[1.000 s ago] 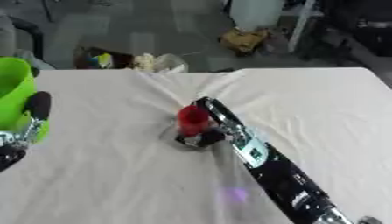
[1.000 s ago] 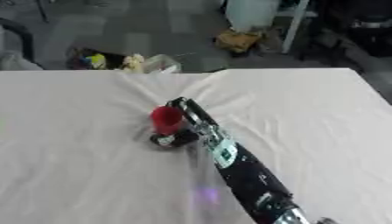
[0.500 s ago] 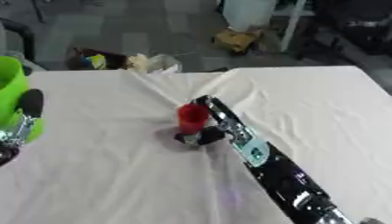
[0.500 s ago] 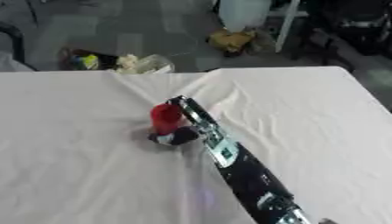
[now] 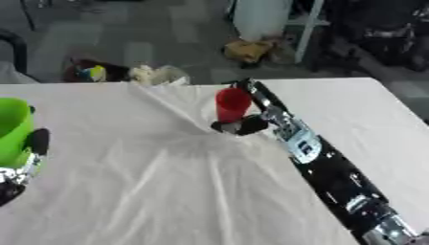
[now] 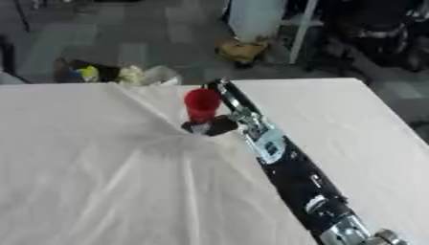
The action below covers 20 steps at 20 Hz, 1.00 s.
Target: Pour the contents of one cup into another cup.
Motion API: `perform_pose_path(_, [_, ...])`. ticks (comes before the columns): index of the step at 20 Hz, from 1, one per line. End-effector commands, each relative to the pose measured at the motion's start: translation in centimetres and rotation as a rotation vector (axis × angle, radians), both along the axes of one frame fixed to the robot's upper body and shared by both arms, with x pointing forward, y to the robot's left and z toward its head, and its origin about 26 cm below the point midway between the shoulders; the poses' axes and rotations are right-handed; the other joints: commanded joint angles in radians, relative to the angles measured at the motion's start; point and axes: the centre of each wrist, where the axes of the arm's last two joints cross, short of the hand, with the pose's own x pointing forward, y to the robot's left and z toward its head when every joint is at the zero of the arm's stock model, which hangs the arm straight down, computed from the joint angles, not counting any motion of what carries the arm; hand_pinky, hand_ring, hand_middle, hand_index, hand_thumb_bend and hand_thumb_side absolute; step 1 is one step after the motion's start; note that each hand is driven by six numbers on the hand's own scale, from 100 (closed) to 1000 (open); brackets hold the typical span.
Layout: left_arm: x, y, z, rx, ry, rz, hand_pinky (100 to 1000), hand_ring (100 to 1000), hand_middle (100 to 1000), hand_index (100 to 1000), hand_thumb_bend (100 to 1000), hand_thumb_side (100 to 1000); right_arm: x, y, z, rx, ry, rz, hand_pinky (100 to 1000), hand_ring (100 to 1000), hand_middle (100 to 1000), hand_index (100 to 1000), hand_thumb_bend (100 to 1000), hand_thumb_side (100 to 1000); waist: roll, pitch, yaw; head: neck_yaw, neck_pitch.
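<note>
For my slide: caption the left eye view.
Right hand grips red cup above white tablecloth; left hand holds green cup.

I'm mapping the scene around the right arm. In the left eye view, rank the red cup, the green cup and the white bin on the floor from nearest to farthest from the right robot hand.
1. Red cup: in the right robot hand, table centre.
2. Green cup: far left edge, beside the left robot hand.
3. White bin: on the floor beyond the table's far edge.

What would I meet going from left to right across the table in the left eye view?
green cup → left robot hand, holding that cup → red cup → right robot hand, curled round the red cup.
</note>
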Motion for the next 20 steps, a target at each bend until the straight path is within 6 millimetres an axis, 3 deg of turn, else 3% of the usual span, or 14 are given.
perform_pose_path(1, [0.2, -0.1, -0.5, 0.036, 0.002, -0.01, 177, 478, 505, 755, 100, 431, 0.0, -0.3, 3.9, -0.029, -0.087, 0.024, 461, 392, 260, 507, 100, 100, -0.001, -0.023, -0.008, 0.006, 0.007])
perform_pose_path(5, [0.7, -0.3, -1.9, 0.085, 0.034, -0.011, 176, 479, 507, 754, 100, 419, 0.2, 1.3, 6.1, -0.057, -0.128, 0.078, 459, 391, 261, 509, 100, 100, -0.014, -0.026, -0.028, 0.01, 0.011])
perform_pose_path(12, [1.9, -1.1, -2.7, 0.148, 0.032, -0.036, 176, 481, 508, 754, 100, 423, 0.2, 6.4, 9.1, -0.113, -0.196, 0.229, 458, 392, 260, 514, 100, 100, -0.035, -0.03, -0.053, 0.023, 0.013])
perform_pose_path(20, [3.1, -2.8, -2.2, 0.166, 0.005, -0.103, 178, 481, 508, 754, 100, 436, -0.9, 12.2, 10.3, -0.238, -0.253, 0.375, 461, 397, 256, 524, 100, 100, -0.049, -0.033, -0.052, 0.036, 0.006])
